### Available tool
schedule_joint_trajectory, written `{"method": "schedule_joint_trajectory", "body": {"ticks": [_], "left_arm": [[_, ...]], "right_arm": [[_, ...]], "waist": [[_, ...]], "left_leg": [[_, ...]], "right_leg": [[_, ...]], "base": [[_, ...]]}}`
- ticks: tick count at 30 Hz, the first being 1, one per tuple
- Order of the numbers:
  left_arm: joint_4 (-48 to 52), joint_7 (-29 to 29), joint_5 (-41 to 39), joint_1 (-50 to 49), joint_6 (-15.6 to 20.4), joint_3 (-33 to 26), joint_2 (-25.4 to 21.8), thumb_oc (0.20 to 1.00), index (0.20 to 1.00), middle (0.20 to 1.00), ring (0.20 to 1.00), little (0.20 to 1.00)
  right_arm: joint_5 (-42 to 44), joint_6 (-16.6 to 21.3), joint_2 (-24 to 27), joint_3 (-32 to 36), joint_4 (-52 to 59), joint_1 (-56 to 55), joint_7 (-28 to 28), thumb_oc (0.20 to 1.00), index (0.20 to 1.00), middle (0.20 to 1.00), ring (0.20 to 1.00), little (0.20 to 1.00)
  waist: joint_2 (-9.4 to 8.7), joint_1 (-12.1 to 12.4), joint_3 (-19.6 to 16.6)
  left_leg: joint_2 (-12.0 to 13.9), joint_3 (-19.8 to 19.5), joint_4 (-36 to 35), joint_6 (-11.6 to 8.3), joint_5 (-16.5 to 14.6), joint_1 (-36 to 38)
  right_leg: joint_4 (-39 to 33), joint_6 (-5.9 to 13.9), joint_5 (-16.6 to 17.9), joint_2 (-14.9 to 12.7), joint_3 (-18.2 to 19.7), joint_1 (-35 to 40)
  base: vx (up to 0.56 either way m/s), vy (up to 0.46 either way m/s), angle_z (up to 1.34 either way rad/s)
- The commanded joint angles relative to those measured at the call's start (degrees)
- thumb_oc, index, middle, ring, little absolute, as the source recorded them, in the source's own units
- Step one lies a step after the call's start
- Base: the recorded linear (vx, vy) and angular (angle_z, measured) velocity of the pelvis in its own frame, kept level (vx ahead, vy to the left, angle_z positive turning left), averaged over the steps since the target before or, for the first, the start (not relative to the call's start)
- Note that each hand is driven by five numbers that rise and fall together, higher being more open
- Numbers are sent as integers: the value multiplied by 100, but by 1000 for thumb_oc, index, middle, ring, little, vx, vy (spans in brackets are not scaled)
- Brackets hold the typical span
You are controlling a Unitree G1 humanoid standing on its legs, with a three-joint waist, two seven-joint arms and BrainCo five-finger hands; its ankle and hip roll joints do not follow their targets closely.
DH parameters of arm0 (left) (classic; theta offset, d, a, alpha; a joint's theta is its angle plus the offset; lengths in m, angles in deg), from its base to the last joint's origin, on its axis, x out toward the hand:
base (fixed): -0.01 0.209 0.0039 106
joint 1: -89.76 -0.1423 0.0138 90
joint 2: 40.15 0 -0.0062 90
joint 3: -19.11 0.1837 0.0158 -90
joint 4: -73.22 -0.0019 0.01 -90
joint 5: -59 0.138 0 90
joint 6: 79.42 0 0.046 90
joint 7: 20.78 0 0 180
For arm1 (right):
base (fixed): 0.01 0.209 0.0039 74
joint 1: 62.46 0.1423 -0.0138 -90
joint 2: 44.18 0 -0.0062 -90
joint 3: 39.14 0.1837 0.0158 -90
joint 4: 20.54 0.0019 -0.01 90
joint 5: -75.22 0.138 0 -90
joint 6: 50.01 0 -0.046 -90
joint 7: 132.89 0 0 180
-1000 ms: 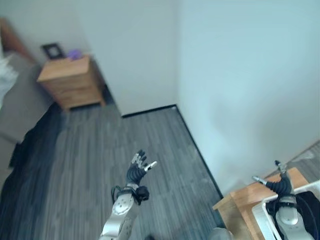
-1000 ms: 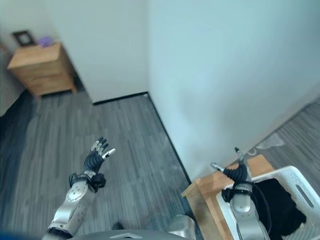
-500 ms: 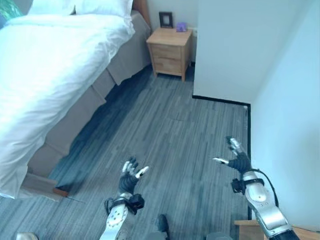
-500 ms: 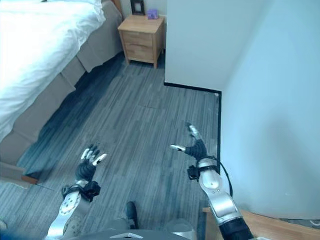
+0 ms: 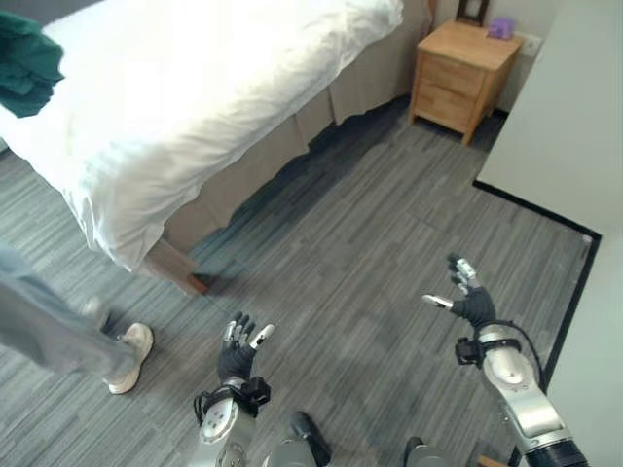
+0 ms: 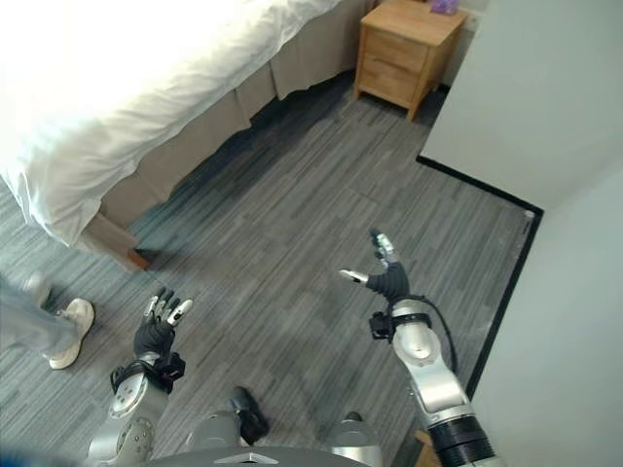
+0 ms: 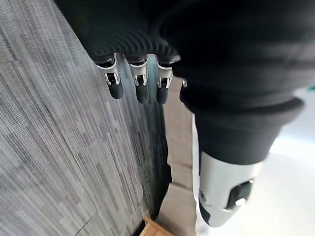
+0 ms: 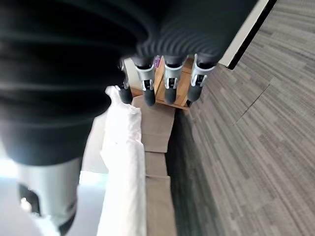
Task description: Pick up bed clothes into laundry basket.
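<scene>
Green garment point(image 5: 27, 60) on bed point(image 5: 195, 107), 10 o'clock, far off; judged soft, light, take by bunched fold. My left hand point(image 5: 237, 352), right hand point(image 5: 467, 298) both relaxed, empty.

A wooden nightstand point(image 5: 463, 64) stands beside the bed point(image 5: 204, 88); a person's shoe point(image 5: 128, 356) rests on the floor.
</scene>
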Motion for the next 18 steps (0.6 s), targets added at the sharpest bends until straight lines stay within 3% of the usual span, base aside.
{"method": "schedule_joint_trajectory", "body": {"ticks": [1,5,7,8,9,11,12,13,14,16,17,18], "left_arm": [[376,115,281,52,176,-227,-234,1000,1000,1000,1000,1000],[318,176,451,122,107,-236,-410,1000,1000,1000,1000,1000],[297,182,567,256,31,-186,-646,1000,1000,1000,1000,1000],[304,179,616,274,10,-188,-707,1000,1000,1000,1000,1000],[337,227,631,291,10,-203,-760,1000,1000,1000,1000,1000],[444,213,697,312,39,-243,-865,1000,1000,1000,1000,1000],[449,212,698,310,36,-246,-867,1000,1000,1000,1000,1000],[561,241,735,270,47,-269,-887,1000,1000,1000,1000,1000],[625,266,738,252,59,-288,-892,1000,1000,1000,1000,1000],[678,279,747,265,78,-282,-892,1000,1000,1000,1000,1000],[732,298,720,306,92,-241,-900,1000,1000,1000,1000,1000],[732,298,719,307,92,-241,-900,1000,1000,1000,1000,1000]], "right_arm": [[-201,315,-59,-74,352,272,-63,1000,1000,1000,1000,1000],[-308,309,-157,-116,358,334,-101,1000,1000,1000,1000,1000],[-319,298,-236,-203,357,338,-156,1000,1000,1000,1000,1000],[-298,284,-264,-222,357,327,-182,1000,1000,1000,1000,1000],[-286,291,-286,-229,363,319,-209,1000,1000,1000,1000,1000],[-239,318,-357,-257,355,268,-232,1000,1000,1000,1000,1000],[-239,321,-359,-259,352,271,-232,1000,1000,1000,1000,1000],[-227,362,-400,-261,392,186,-268,1000,1000,1000,1000,1000],[-205,375,-387,-247,428,156,-280,1000,1000,1000,1000,1000],[-180,398,-384,-249,419,170,-267,1000,1000,1000,1000,1000],[-127,429,-382,-246,430,206,-226,1000,1000,1000,1000,1000],[-126,430,-381,-246,428,208,-225,1000,1000,1000,1000,1000]], "waist": [[-15,-9,-206],[-208,44,-277],[-361,20,-176],[-372,-28,-92],[-380,-70,-36],[-350,-145,76],[-364,-135,61],[-241,-171,147],[-184,-192,175],[-170,-217,181],[-169,-235,226],[-166,-244,229]], "left_leg": [[287,-307,-16,-600,-311,217],[8,-260,-61,-397,-498,374],[-292,-303,-115,-146,-787,577],[-363,-397,-142,-84,-849,630],[-406,-439,-163,-25,-911,661],[-439,-603,-167,69,-1024,705],[-452,-590,-167,74,-1033,691],[-407,-777,-167,148,-989,663],[-424,-884,-167,156,-1009,661],[-465,-973,-167,157,-1033,654],[-513,-1097,-167,150,-1109,682],[-510,-1107,-167,148,-1109,682]], "right_leg": [[-412,-127,59,-148,-436,194],[200,22,93,-508,-436,85],[1485,210,636,-963,-310,-379],[1926,238,925,-1004,-170,-592],[2290,300,967,-1015,-13,-781],[3035,317,943,-766,343,-1176],[3091,319,915,-784,372,-1229],[3499,221,749,-239,596,-1635],[3600,189,613,-31,657,-1825],[3545,122,447,58,650,-1948],[3208,-76,187,156,578,-2125],[3204,-79,184,156,566,-2117]], "base": [[119,165,37],[200,215,14],[184,232,21],[134,211,38],[132,188,45],[106,143,60],[130,109,60],[146,76,51],[149,76,66],[179,10,61],[215,-2,54],[193,-48,49]]}}
